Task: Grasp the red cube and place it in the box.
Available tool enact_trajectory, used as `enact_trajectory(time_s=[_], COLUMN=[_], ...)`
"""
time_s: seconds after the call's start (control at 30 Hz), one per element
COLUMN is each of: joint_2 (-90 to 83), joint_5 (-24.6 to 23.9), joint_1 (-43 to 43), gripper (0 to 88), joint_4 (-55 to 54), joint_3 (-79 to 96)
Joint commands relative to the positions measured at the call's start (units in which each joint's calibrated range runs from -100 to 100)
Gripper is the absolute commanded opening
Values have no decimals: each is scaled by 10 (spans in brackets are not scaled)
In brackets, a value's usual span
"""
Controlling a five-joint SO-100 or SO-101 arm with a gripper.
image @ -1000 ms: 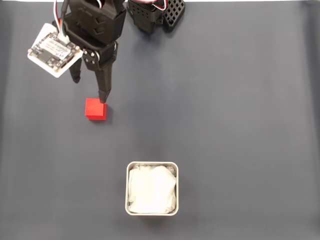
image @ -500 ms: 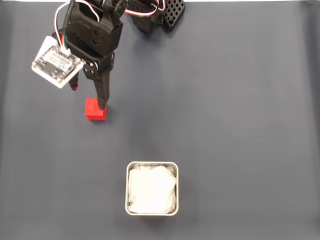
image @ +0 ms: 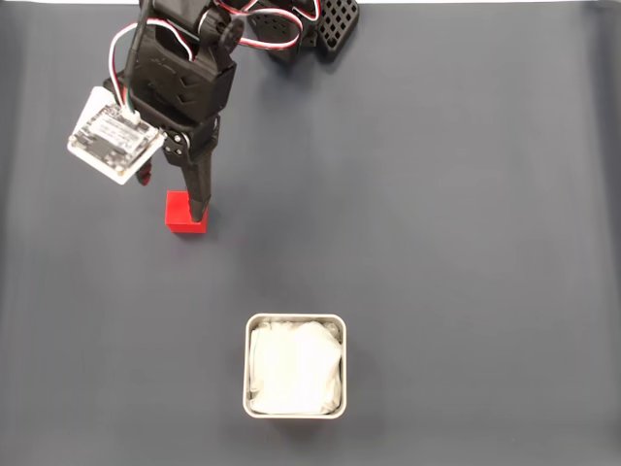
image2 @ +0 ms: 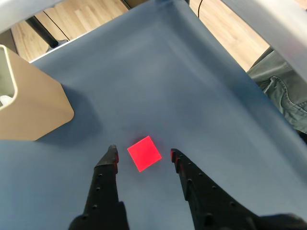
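Note:
In the fixed view the red cube (image: 182,215) lies on the dark mat at the upper left. My gripper (image: 173,197) hangs over it, open, one black finger (image: 199,199) crossing the cube's right side. From the wrist camera the red cube (image2: 144,153) sits between the two fingertips of the gripper (image2: 143,154), with a gap on each side. The box (image: 294,317), grey-rimmed and lined with white wrinkly material, stands well below the cube in the fixed view. In the wrist view the box (image2: 29,110) shows at the left as a tan wall.
A white circuit board (image: 114,136) rides on the wrist. The arm's black base (image: 301,24) is at the mat's top edge. In the wrist view the mat ends at a wooden floor (image2: 72,14), and grey-green cloth (image2: 283,91) lies beyond its right edge.
The gripper has moved slightly further over the cube; the long finger, earlier at the cube's upper right corner, now overlaps its right side. Cube and box have not moved.

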Motion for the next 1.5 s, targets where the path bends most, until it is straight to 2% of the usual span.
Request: enact_trajectory(time_s=[0.0, 0.43, 1.47], joint_2=[-1, 5, 48], joint_5=[9, 17, 10], joint_1=[6, 1, -32], gripper=[260, 264, 278], joint_4=[-24, -76, -120], joint_3=[5, 60, 72])
